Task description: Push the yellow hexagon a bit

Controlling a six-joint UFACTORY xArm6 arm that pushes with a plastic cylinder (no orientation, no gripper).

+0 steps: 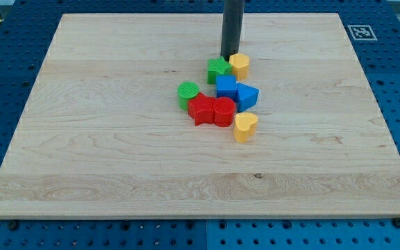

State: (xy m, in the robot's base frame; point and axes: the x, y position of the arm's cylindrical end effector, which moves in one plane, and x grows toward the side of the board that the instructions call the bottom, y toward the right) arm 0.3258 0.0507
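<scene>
The yellow hexagon [239, 64] sat just above the centre of the frame, at the top right corner of a tight cluster of blocks on the wooden surface [103, 139]. My tip [228, 57] stood at the hexagon's upper left edge, touching or very nearly touching it, and also right at the top edge of the green block [218, 69] beside it. The arm carried no fingers at all, only the dark rod, so there was nothing to be spread or pinched.

The main risk, as I judged it, lay in that shared contact. A push toward the frame's bottom or bottom right would likely have caught the green block along with the hexagon and shoved both. The blue cube [226, 86] and the blue triangular block [247, 95] lay directly below, so a downward push would probably have driven the hexagon into them and stirred the whole pile, including the red blocks [211, 110] and the green cylinder [187, 92] further down and left. The yellow heart-shaped block [244, 127] at the cluster's lower end was less exposed.

A push toward the frame's right looked safest, since the surface there was open. An off-centre contact could also have spun the hexagon or let it slip past the rod.
</scene>
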